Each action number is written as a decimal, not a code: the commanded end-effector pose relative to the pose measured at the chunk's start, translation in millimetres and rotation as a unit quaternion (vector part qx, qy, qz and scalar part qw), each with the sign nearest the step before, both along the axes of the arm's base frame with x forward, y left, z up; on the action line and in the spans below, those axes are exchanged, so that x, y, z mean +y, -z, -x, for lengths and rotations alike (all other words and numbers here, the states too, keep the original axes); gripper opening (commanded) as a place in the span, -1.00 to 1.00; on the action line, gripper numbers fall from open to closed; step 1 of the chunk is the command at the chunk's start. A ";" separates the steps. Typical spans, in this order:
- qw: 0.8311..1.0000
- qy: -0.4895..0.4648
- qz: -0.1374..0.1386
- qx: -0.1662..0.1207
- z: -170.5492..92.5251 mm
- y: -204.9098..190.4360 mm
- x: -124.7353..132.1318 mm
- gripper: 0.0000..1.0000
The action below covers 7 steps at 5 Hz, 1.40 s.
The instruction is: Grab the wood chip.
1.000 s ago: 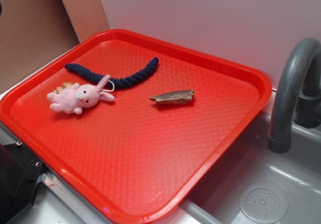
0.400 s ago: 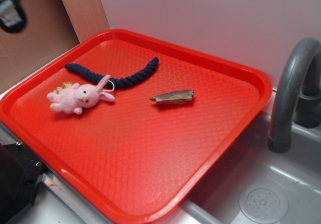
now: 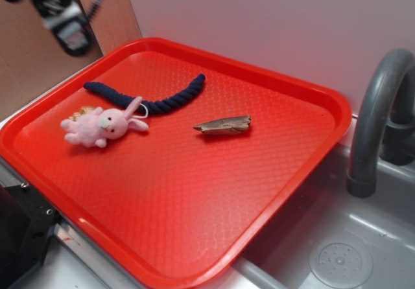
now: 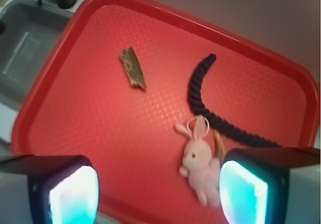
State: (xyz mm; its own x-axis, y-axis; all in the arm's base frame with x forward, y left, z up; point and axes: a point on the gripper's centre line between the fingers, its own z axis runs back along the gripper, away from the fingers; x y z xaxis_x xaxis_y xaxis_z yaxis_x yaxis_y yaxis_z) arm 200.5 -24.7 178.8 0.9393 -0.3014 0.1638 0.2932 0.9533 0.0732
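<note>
The gripper (image 3: pixel 61 23) has entered the exterior view at upper left, jaws spread and empty. The wood chip (image 3: pixel 223 126) lies untouched mid-tray (image 3: pixel 311 94), right of the pink bunny (image 3: pixel 104 126). Approach has begun.

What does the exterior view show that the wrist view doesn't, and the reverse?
Exterior only: the sink drain and the arm, blurred, above the tray's far left corner.

Wrist only: the end effector close up, its two pads spread wide apart, nothing between them.

Both: the red tray, the wood chip, the dark blue rope and the pink bunny, plus part of the sink and the grey faucet.
</note>
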 end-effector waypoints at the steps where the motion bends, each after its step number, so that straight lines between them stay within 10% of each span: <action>1: 1.000 -0.015 0.005 -0.005 -62.2 54.9 -21.5 1.00; 3: 0.999 0.032 0.015 0.025 -84.5 104.1 -48.7 1.00; 7: 0.992 0.093 -0.051 0.067 -93.9 149.3 -79.7 1.00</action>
State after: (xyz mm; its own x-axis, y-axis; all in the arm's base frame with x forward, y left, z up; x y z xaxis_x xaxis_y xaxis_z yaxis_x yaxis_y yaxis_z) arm 294.9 -102.6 27.3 0.8798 -0.4747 -0.0223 0.4743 0.8740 0.1060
